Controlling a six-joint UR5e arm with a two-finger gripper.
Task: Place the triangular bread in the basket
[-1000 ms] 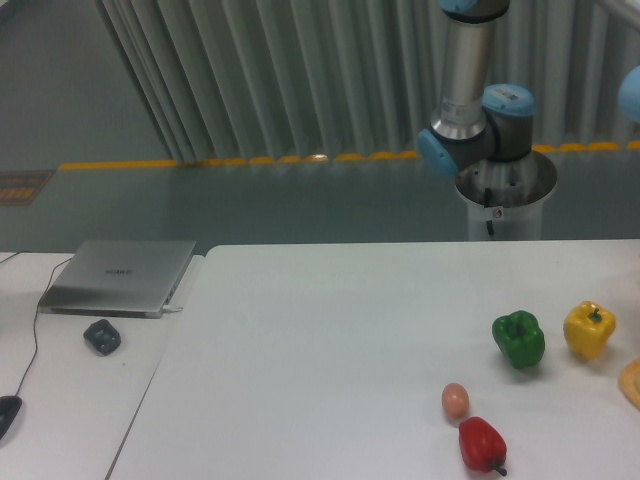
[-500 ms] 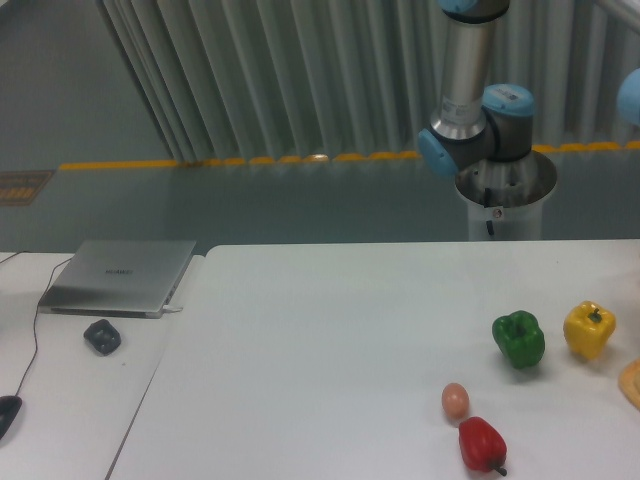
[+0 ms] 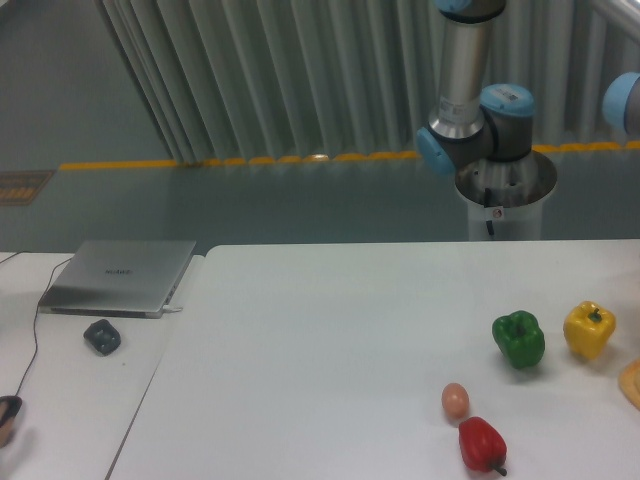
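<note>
At the far left edge of the frame, low down, a dark computer mouse (image 3: 8, 408) sat at the end of a thin cable, with a blurred tan shape beside it that could not be identified. Above it, left of centre, a closed silver laptop (image 3: 118, 276) lay on a side desk, with a small dark grey object (image 3: 102, 335) just in front of it, all set well apart from the work area. The white table (image 3: 320, 350) filled the middle and right of the frame. In the lower right lay a small tan egg (image 3: 455, 400), with a red bell pepper (image 3: 481, 443) just below it. Further right stood a green bell pepper (image 3: 519, 338) and a yellow bell pepper (image 3: 588, 329). The triangular bread (image 3: 632, 383) showed only as a golden-orange sliver at the right edge, mostly cut off. No basket was visible. Upper right, the robot arm (image 3: 470, 90) rose from its base behind the table; its pincer was out of frame, so whether it was open or closed went unseen, and it appeared that nothing had been picked up.
</note>
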